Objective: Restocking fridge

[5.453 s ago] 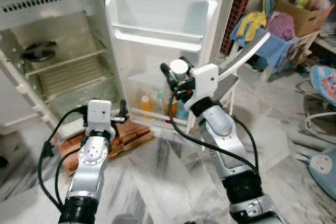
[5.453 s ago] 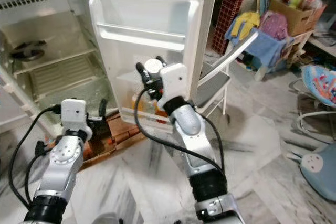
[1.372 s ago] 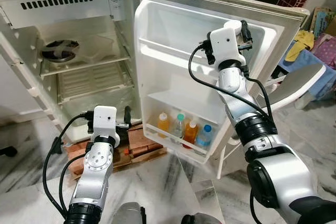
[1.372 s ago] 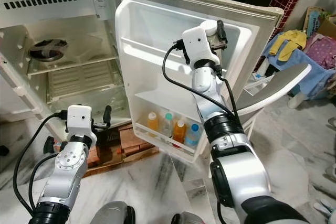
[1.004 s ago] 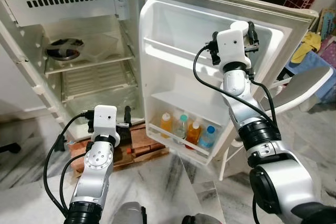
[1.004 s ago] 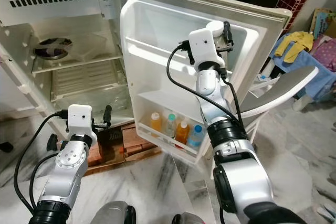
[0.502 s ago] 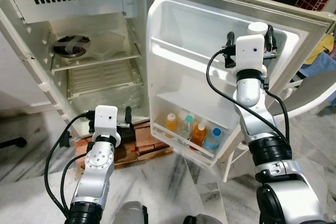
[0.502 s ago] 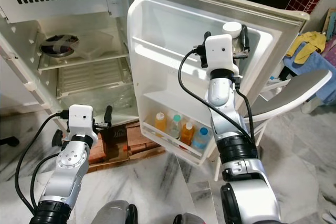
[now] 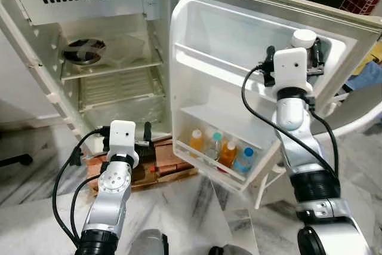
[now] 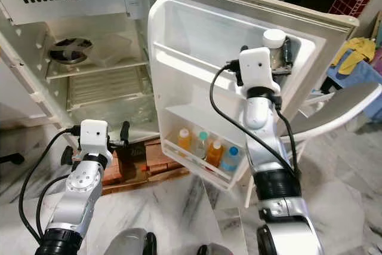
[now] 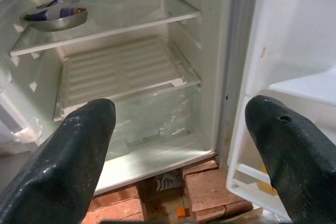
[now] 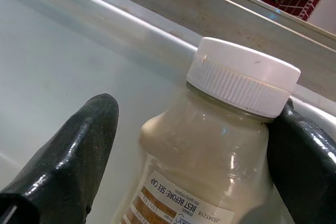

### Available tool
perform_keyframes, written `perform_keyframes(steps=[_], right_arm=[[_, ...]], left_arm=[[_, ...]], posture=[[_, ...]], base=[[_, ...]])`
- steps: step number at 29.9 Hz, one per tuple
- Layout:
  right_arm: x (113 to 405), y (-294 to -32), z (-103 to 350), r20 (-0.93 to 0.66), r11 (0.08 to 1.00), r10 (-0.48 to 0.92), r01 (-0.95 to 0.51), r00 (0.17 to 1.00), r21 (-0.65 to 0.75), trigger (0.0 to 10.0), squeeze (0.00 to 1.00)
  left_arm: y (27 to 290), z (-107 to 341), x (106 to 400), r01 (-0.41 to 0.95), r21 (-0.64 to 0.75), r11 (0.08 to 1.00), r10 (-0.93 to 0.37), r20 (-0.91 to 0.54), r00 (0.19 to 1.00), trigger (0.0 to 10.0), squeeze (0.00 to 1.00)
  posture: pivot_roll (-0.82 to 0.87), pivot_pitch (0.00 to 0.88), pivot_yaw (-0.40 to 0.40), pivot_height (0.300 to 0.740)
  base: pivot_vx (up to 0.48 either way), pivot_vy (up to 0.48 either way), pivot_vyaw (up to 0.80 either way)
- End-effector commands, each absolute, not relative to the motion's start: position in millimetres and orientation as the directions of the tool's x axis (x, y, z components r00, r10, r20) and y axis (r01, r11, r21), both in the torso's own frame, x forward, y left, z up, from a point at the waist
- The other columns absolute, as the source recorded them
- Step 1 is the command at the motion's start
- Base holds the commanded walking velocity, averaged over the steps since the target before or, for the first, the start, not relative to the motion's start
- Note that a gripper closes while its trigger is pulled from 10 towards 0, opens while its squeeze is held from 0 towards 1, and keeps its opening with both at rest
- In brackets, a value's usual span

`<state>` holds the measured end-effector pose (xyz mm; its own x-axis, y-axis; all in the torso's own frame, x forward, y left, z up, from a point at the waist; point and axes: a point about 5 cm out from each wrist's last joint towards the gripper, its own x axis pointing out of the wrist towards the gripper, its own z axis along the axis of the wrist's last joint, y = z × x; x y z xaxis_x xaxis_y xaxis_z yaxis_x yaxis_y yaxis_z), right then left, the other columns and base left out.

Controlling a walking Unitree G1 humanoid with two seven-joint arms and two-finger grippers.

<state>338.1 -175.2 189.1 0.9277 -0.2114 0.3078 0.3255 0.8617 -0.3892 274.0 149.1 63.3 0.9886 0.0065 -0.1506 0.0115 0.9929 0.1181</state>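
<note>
Four bottles point(image 9: 219, 149) already sit in the door's bottom rack point(image 9: 206, 165), and my right gripper point(image 9: 304, 58) is open around a white-capped bottle point(image 12: 226, 145) in the door's upper shelf.

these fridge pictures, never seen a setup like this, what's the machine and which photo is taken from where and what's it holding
This is a humanoid robot with two silver arms, each ending in a gripper of two long black fingers. The two wide pictures come from a stereo camera on its head, looking down at an open fridge.

The other two come from cameras on its wrists, looking along the fingers.

The right gripper is raised to the upper part of the fridge door and is open around a pale bottle with a white cap.

The left gripper is open, holds nothing, and hangs low before the fridge's bottom, near some bricks under it.

Four drink bottles stand in the door's bottom shelf. A metal bowl sits on an inner shelf.
</note>
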Motion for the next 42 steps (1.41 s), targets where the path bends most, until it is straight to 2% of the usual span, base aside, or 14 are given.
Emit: perform_keyframes(steps=[1, 7, 15, 21, 23, 26, 37, 38, 39, 40, 41, 42], right_arm=[[332, -197, 178, 0.251, 0.839, -0.294, 0.375, 0.922, -0.394, 10.0, 0.0], [315, -199, 173, 0.231, 0.837, -0.295, 0.367, 0.927, -0.406, 10.0, 0.0], [311, -196, 171, 0.192, 0.846, -0.317, 0.368, 0.929, -0.387, 10.0, 0.0], [311, -199, 182, 0.233, 0.848, -0.337, 0.401, 0.912, -0.347, 10.0, 0.0], [312, -195, 175, 0.152, 0.884, -0.331, 0.363, 0.931, -0.295, 10.0, 0.0], [314, -191, 167, 0.1, 0.896, -0.301, 0.317, 0.948, -0.31, 10.0, 0.0], [320, -197, 161, 0.047, 0.894, -0.324, 0.322, 0.945, -0.31, 10.0, 0.0], [320, -197, 160, 0.042, 0.897, -0.328, 0.325, 0.944, -0.3, 2.4, 0.0], [321, -197, 160, 0.037, 0.901, -0.327, 0.324, 0.944, -0.29, 0.0, 0.0], [322, -198, 160, 0.034, 0.903, -0.327, 0.323, 0.945, -0.283, 0.0, 0.0], [324, -197, 160, 0.026, 0.906, -0.328, 0.322, 0.944, -0.276, 1.1, 0.0], [324, -197, 160, 0.021, 0.906, -0.33, 0.323, 0.944, -0.273, 4.5, 0.0]], left_arm=[[150, 62, 273, 0.01, 0.126, 0.992, 0.01, -0.159, 0.987, 10.0, 0.0], [149, 61, 274, 0.018, 0.126, 0.992, 0.003, -0.165, 0.986, 10.0, 0.0], [147, 61, 274, 0.026, 0.126, 0.992, -0.005, -0.17, 0.985, 10.0, 0.0], [149, 61, 274, 0.02, 0.126, 0.992, 0.002, -0.169, 0.986, 10.0, 0.0], [148, 60, 274, 0.023, 0.128, 0.992, -0.001, -0.173, 0.985, 10.0, 0.0], [147, 60, 274, 0.025, 0.128, 0.992, -0.003, -0.173, 0.985, 10.0, 0.0], [148, 61, 276, 0.022, 0.129, 0.991, 0.0, -0.171, 0.985, 10.0, 0.0], [148, 61, 276, 0.022, 0.129, 0.991, 0.0, -0.171, 0.985, 10.0, 0.0], [148, 61, 276, 0.022, 0.129, 0.991, 0.001, -0.171, 0.985, 10.0, 0.0], [148, 61, 276, 0.022, 0.129, 0.991, 0.001, -0.171, 0.985, 10.0, 0.0], [148, 61, 276, 0.021, 0.129, 0.991, 0.001, -0.172, 0.985, 10.0, 0.0], [148, 61, 276, 0.021, 0.129, 0.991, 0.001, -0.172, 0.985, 10.0, 0.0]], posture=[[0.11, 0.022, -0.009, 0.74], [0.09, 0.025, -0.004, 0.74], [0.09, 0.025, -0.002, 0.74], [0.09, 0.025, -0.005, 0.74], [0.09, 0.026, -0.004, 0.74], [0.09, 0.025, -0.003, 0.74], [0.1, 0.022, -0.004, 0.74], [0.1, 0.022, -0.004, 0.74], [0.1, 0.022, -0.004, 0.74], [0.1, 0.022, -0.004, 0.74], [0.1, 0.018, -0.005, 0.74], [0.1, 0.018, -0.005, 0.74]], base=[[0.0, 0.0, 0.0], [0.0, 0.0, 0.0], [-0.194, 0.0, 0.0], [0.0, 0.0, 0.0], [0.0, 0.0, 0.0], [0.0, 0.0, 0.0], [0.0, 0.0, 0.0], [0.0, 0.0, 0.0], [0.0, 0.0, 0.0], [0.0, 0.0, 0.0], [0.0, 0.0, 0.0], [0.0, 0.0, 0.0]])
